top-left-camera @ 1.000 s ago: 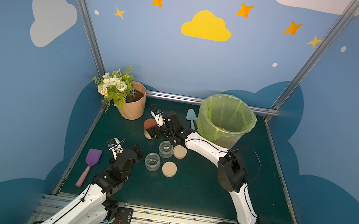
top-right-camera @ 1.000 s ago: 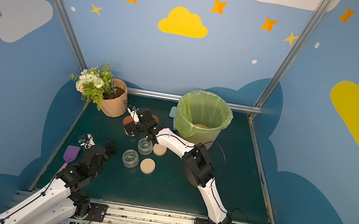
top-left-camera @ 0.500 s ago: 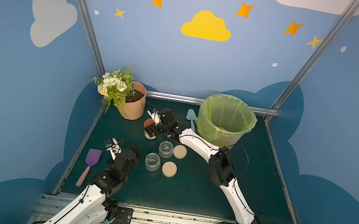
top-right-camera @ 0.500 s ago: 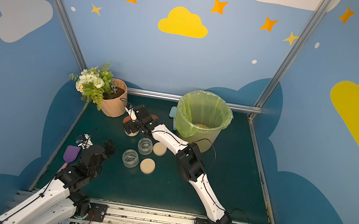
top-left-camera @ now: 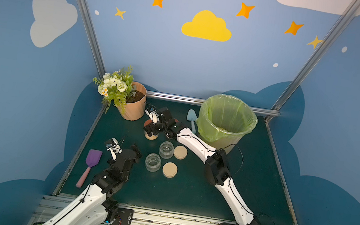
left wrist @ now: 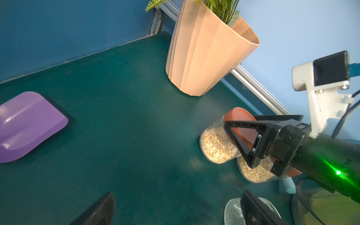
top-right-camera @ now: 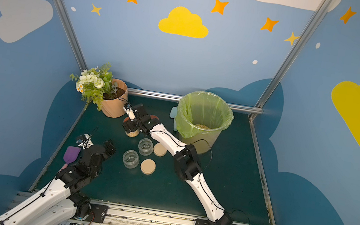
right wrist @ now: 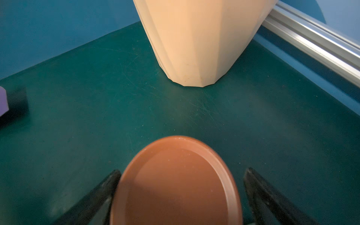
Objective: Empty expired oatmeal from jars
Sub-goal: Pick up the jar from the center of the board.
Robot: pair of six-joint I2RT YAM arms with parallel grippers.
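Observation:
Two jars of oatmeal with rust-red lids stand near the flowerpot: one (left wrist: 216, 145) nearer the pot, another (left wrist: 257, 171) beside it. My right gripper (right wrist: 183, 172) is open, and its fingers straddle the red lid (right wrist: 175, 185) of the jar (top-left-camera: 151, 136) nearer the pot, with a gap still showing on one side. Two empty clear jars (top-left-camera: 166, 149) (top-left-camera: 153, 162) stand mid-table, each next to a loose beige lid (top-left-camera: 180, 152) (top-left-camera: 169, 169). My left gripper (left wrist: 177, 195) hangs open over bare mat, holding nothing.
The peach flowerpot (top-left-camera: 133, 108) stands just behind the red-lidded jars. The bin with the green liner (top-left-camera: 218, 138) is at the back right, with oatmeal (top-right-camera: 201, 126) in its bottom. A teal scoop (top-left-camera: 191, 118) lies beside it, and a purple spatula (top-left-camera: 92, 160) near the left edge.
My right arm has stretched out and its open gripper has come down around the red-lidded jar. The left arm has barely moved.

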